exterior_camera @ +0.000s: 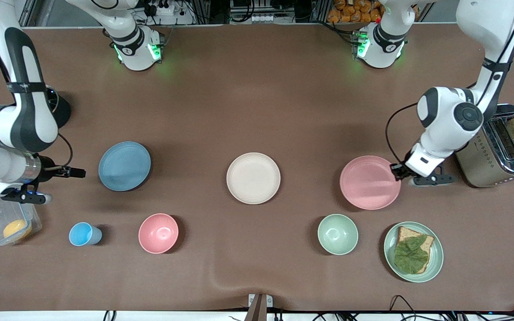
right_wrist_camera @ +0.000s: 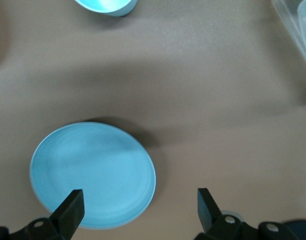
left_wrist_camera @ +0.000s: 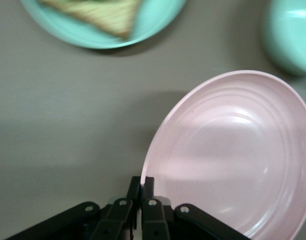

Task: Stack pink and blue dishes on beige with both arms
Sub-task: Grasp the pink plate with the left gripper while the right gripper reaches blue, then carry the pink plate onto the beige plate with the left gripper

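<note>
It looks like a robot lab: two robot arms bolted to a brown table [exterior_camera: 257,89], with cables [exterior_camera: 159,9] and metal frames around.

Green plate with bread [left_wrist_camera: 108,22] blurred and cut off at the edge; green bowl [left_wrist_camera: 290,35] and clear container [right_wrist_camera: 298,25] likewise cropped.

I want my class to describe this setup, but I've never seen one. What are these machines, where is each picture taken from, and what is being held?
Two white robot arms work at a brown table. One picture looks down from a high camera; the other two come from cameras on the wrists. The left gripper has its fingers shut on the rim of the pink plate. The right gripper hangs open beside the blue plate, holding nothing. The beige plate lies between them. Bowls, a cup, a toaster and bread also sit there.
</note>
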Action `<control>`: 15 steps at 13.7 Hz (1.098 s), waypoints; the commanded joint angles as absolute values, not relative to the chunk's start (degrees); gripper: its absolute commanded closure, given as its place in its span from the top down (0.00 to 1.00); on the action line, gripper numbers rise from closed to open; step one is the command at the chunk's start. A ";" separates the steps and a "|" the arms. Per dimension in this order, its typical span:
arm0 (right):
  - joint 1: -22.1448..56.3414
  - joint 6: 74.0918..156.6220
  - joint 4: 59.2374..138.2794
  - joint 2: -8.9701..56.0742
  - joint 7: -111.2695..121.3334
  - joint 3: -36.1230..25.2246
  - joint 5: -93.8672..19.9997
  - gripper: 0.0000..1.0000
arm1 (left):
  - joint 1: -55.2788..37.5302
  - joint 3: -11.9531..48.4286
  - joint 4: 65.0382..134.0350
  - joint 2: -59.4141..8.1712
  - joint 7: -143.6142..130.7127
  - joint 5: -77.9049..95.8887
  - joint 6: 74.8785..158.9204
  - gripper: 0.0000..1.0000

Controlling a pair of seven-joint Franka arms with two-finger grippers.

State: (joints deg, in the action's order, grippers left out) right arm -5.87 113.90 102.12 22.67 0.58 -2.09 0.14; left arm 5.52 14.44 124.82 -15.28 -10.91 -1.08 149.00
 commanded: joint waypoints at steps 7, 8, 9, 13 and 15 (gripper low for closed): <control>-7.30 131.04 119.08 23.20 -0.35 -1.23 -0.09 1.00 | -12.90 20.83 106.97 -27.41 -42.17 -2.90 140.01 0.00; -7.29 130.96 119.44 23.46 -0.26 -1.23 -0.35 1.00 | -14.14 20.83 105.74 -28.73 -44.36 -3.07 140.01 0.00; -7.38 131.04 119.97 24.16 -0.26 -1.23 -0.44 1.00 | -15.46 20.74 105.12 -29.87 -46.12 -3.08 140.01 0.00; -7.56 130.96 121.29 26.36 0.00 -1.23 -0.79 0.43 | -17.93 20.66 103.37 -33.39 -50.18 -7.11 140.27 0.00; -8.09 130.96 121.29 26.89 0.44 -1.14 -0.88 0.00 | -18.98 20.65 100.82 -36.02 -50.27 -7.12 140.27 0.00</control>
